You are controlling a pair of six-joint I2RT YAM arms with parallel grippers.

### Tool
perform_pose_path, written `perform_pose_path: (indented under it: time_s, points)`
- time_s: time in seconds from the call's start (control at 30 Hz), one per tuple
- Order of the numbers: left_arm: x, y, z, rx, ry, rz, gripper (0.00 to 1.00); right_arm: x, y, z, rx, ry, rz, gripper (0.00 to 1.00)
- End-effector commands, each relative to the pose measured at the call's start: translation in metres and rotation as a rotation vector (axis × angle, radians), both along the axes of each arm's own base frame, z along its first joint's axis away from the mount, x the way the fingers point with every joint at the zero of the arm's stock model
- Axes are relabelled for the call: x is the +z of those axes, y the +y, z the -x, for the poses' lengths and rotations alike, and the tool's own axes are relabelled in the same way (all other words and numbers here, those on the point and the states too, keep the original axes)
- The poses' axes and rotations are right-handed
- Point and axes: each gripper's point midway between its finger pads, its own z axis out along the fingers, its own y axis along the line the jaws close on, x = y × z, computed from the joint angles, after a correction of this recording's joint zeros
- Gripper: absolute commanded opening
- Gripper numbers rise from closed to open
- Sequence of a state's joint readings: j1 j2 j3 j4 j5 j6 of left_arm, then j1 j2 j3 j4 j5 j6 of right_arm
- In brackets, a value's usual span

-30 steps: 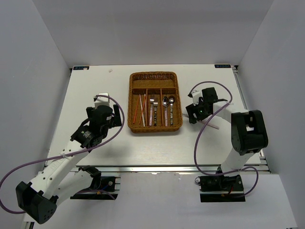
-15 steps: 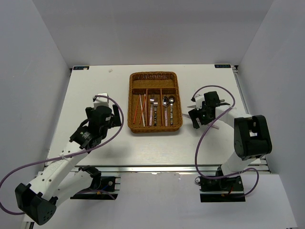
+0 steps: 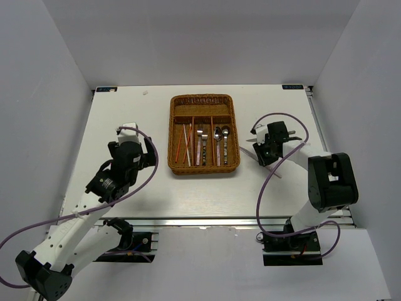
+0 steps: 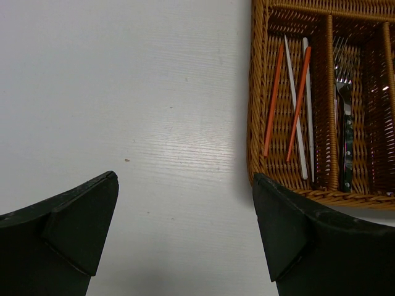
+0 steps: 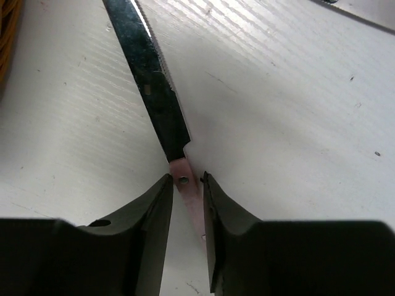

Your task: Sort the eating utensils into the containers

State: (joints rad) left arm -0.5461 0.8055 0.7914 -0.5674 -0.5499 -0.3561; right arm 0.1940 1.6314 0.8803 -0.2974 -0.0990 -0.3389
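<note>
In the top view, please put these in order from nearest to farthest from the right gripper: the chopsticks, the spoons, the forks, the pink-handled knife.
Starting from the right gripper:
1. pink-handled knife, between its fingers, right of the tray.
2. spoons, rightmost narrow compartment.
3. forks, middle narrow compartment.
4. chopsticks, leftmost narrow compartment.

arms (image 3: 75,222): white links, black joints | cables (image 3: 257,199): purple — looped | fingers (image 4: 74,228): black — wedge-shaped
</note>
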Motion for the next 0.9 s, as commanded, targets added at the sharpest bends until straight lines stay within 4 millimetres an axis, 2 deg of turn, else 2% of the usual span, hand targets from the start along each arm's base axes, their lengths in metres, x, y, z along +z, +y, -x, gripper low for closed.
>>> perform_pose_path:
  time_s: [0.0, 0.1, 0.2, 0.3, 0.37, 0.47, 0.63, 0.7, 0.87]
  points:
    - [0.002, 0.004, 0.000, 0.015, -0.014, 0.003, 0.98, -0.040, -0.012, 0.064, 0.027, 0.238, 0.111, 0.32]
    - [0.002, 0.005, 0.001, 0.024, -0.011, -0.003, 0.98, -0.043, -0.006, 0.070, 0.060, 0.252, 0.118, 0.19]
    - [0.002, 0.007, 0.001, 0.032, -0.015, -0.006, 0.98, -0.043, -0.001, 0.072, 0.073, 0.253, 0.115, 0.14]
    - [0.001, 0.008, 0.000, 0.036, -0.010, -0.011, 0.98, -0.039, 0.002, 0.071, 0.072, 0.243, 0.103, 0.00]
    - [0.000, 0.007, 0.000, 0.036, -0.008, -0.012, 0.98, -0.035, 0.006, 0.069, 0.064, 0.236, 0.081, 0.00]
    - [-0.001, 0.008, 0.000, 0.040, -0.004, -0.017, 0.98, -0.019, 0.022, 0.064, 0.064, 0.196, -0.008, 0.00]
    - [-0.002, 0.009, -0.001, 0.047, 0.000, -0.023, 0.98, 0.033, 0.036, 0.043, 0.029, 0.036, -0.108, 0.00]
    - [-0.003, 0.010, -0.001, 0.052, 0.004, -0.027, 0.98, 0.053, 0.028, 0.034, -0.009, -0.044, -0.083, 0.00]
    - [-0.003, 0.010, -0.001, 0.054, 0.007, -0.031, 0.98, 0.080, -0.002, 0.015, -0.113, -0.142, 0.039, 0.00]
